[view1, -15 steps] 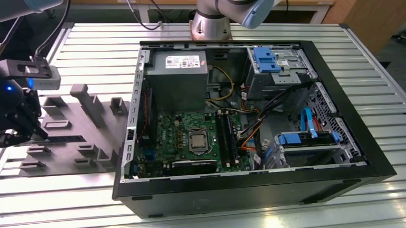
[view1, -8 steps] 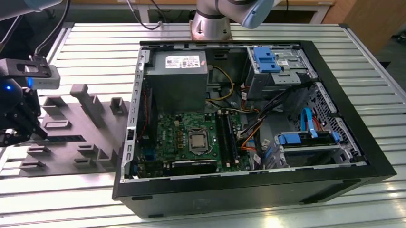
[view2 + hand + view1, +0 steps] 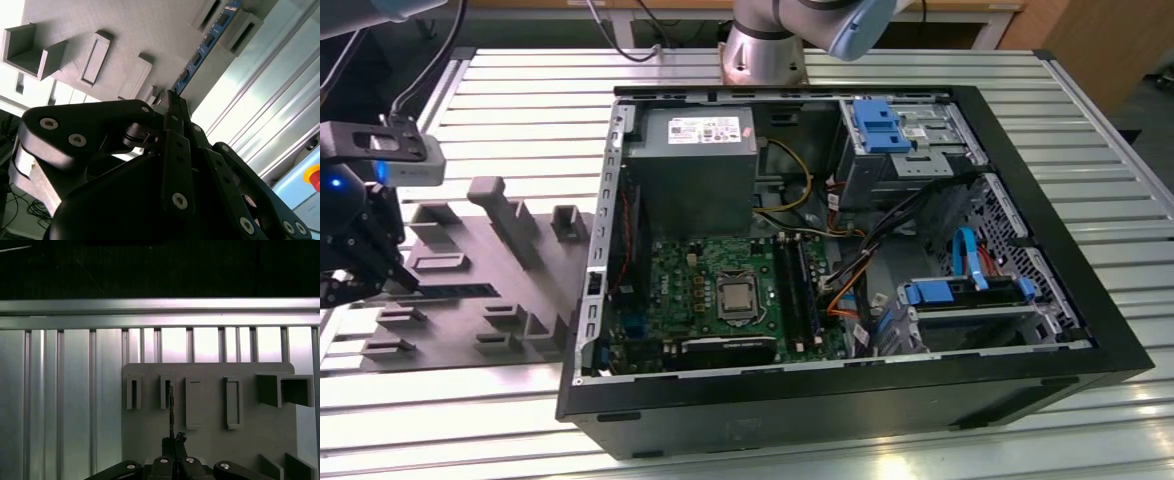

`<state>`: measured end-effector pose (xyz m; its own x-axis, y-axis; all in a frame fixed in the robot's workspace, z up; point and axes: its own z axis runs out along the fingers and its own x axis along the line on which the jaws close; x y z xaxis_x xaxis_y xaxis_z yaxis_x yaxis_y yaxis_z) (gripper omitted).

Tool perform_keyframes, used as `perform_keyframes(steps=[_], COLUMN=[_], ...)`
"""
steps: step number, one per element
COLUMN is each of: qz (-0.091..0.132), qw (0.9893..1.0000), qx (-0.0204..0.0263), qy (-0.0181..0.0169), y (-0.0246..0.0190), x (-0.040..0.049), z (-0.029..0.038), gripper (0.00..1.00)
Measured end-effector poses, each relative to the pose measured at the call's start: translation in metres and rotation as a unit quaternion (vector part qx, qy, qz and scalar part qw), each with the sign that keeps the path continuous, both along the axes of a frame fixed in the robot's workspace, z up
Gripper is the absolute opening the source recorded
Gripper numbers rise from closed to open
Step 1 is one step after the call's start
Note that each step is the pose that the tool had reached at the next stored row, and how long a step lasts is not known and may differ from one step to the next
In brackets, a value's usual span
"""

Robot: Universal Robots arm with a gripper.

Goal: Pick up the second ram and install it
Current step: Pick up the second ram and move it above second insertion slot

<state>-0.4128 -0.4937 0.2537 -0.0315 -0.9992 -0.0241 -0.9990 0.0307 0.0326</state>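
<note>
Tool (image 3: pixel 171 98): fingers pinched together on the end of the second ram (image 3: pixel 205 48).
Second ram: held above the grey holder (image 3: pixel 150 30) on the bench (image 3: pixel 260 100).
Risk: this end-on pinch could let the strip tilt and snag a slot wall.

No lettering can be read anywhere. In the exterior view a white label (image 3: pixel 702 127) tops the grey power supply (image 3: pixel 683 180) inside the open computer case (image 3: pixel 854 400), its print too small to read. In the second wrist view the second ram (image 3: pixel 206 49) bears no legible marks.
</note>
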Motion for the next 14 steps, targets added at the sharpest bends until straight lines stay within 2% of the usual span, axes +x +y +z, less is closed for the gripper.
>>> perform_keyframes(steps=[14], qz=[0.0], qw=[1.0], qx=[0.0], qy=[0.0], y=[0.0], x=[0.0], z=[0.0034], gripper=[0.12])
